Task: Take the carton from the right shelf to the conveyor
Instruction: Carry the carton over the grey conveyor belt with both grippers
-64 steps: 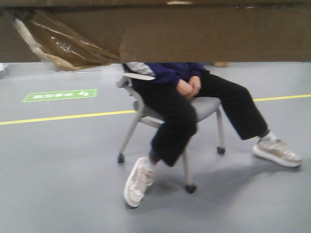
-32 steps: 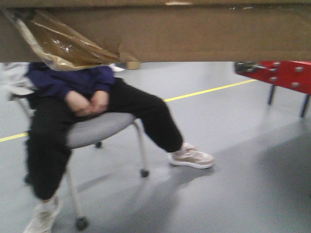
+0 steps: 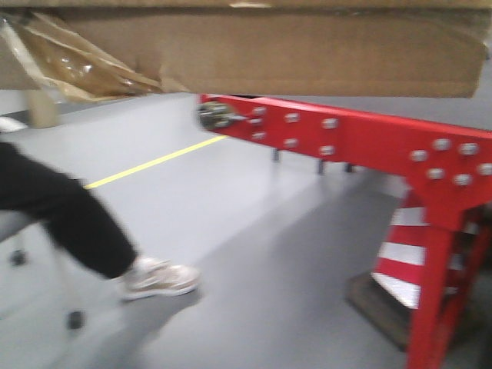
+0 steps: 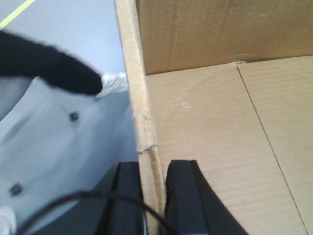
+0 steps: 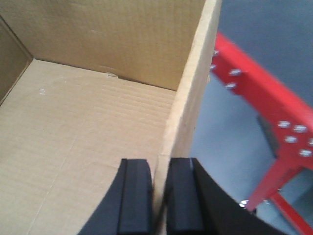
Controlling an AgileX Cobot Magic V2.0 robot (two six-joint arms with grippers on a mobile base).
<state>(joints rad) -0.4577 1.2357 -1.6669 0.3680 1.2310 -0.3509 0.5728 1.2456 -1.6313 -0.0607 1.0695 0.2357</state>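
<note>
The tan cardboard carton (image 3: 307, 54) hangs across the top of the front view, held off the floor, with a torn tape strip (image 3: 69, 65) at its left. My left gripper (image 4: 152, 169) is shut on the carton's left wall (image 4: 139, 98), one finger inside and one outside. My right gripper (image 5: 160, 169) is shut on the carton's right wall (image 5: 193, 88) the same way. The carton's open, empty inside (image 5: 73, 127) shows in both wrist views. The conveyor's red frame (image 3: 354, 138) with bolt heads stands just below and behind the carton; its belt is partly hidden. The right shelf is out of view.
A seated person's black-trousered leg (image 3: 61, 215) and pale shoe (image 3: 157, 278) are at the left on the grey floor. A yellow floor line (image 3: 154, 163) runs diagonally. A red-and-white striped traffic cone behind a leg of the conveyor frame stands at the right.
The view has swung right with the carton held: the seated person slid off to the left edge, and the red conveyor frame came in from the right to fill the middle.
</note>
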